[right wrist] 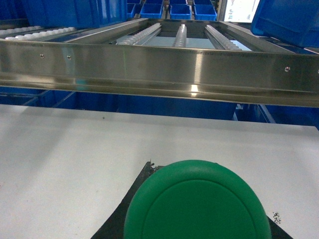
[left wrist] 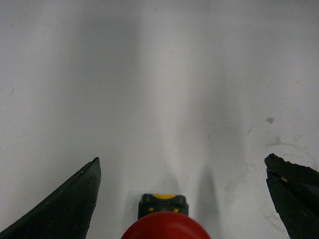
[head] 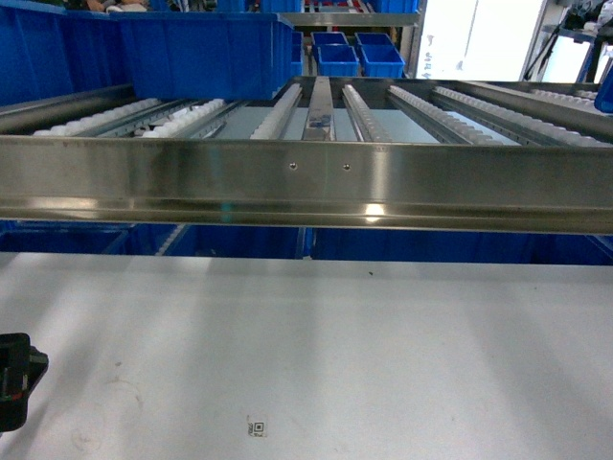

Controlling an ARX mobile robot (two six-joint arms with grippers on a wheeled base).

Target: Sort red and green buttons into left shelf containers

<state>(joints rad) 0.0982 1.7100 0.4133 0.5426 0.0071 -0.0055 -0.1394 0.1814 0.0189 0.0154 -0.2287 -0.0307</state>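
Observation:
A red button (left wrist: 164,226) with a dark, yellow-marked body lies on the white table between the spread fingers (left wrist: 65,209) of my left gripper (left wrist: 182,199), which is open and not touching it. In the head view only a black part of the left gripper (head: 14,379) shows, at the bottom left. My right gripper (right wrist: 197,211) is shut on a green button (right wrist: 197,199); its round cap faces the camera and hides most of the black fingers (right wrist: 117,216). Large blue bins (head: 192,53) stand on the left of the roller shelf.
A steel shelf rail (head: 306,182) crosses above the table's far edge, with roller tracks (head: 421,105) behind it. More blue bins sit under the shelf (head: 239,241), far back (head: 354,53) and at the right (right wrist: 289,20). A small printed marker (head: 257,427) lies on the white table (head: 383,345).

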